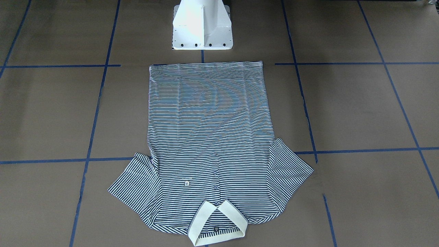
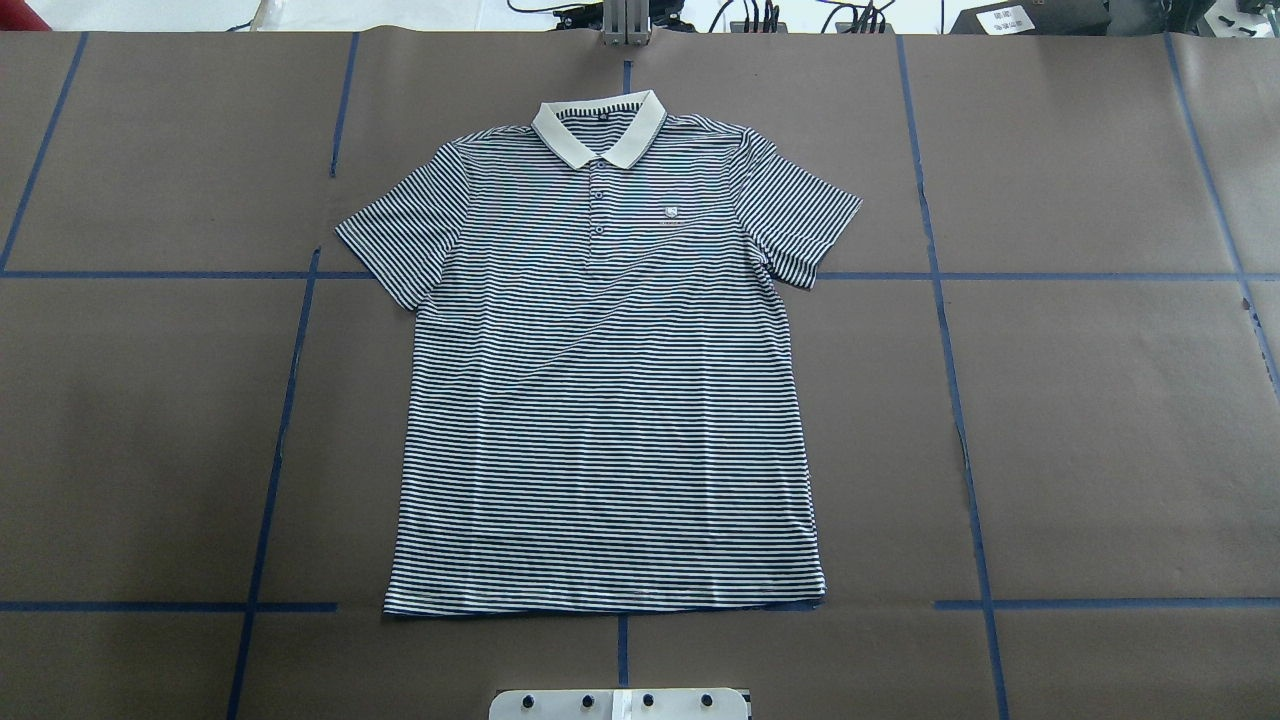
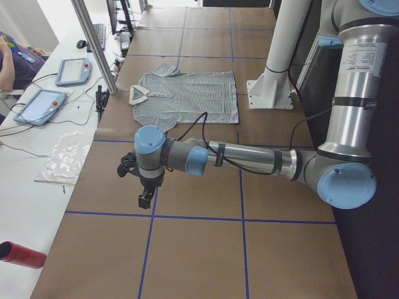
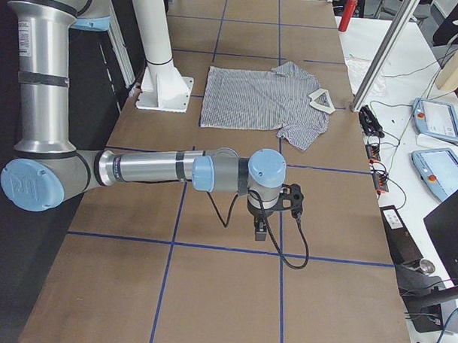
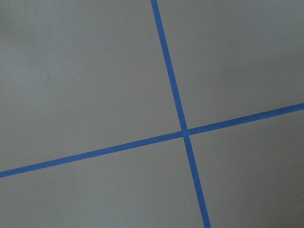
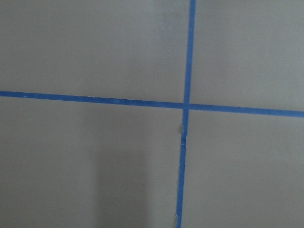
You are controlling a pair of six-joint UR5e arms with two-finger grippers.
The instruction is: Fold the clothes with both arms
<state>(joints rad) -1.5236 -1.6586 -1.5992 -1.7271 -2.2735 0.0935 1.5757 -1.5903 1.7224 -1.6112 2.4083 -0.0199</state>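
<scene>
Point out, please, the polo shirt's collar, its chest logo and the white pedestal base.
collar [image 2: 640,137], overhead exterior view, on a cream flap.
chest logo [image 2: 668,211], overhead exterior view, on the small badge.
white pedestal base [image 1: 188,31], exterior front-facing view, on its sloping face.

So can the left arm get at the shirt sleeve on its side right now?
Probably yes. The left gripper hangs over bare table, apart from the polo shirt, with nothing lying between them; that sleeve lies flat and uncovered.
</scene>
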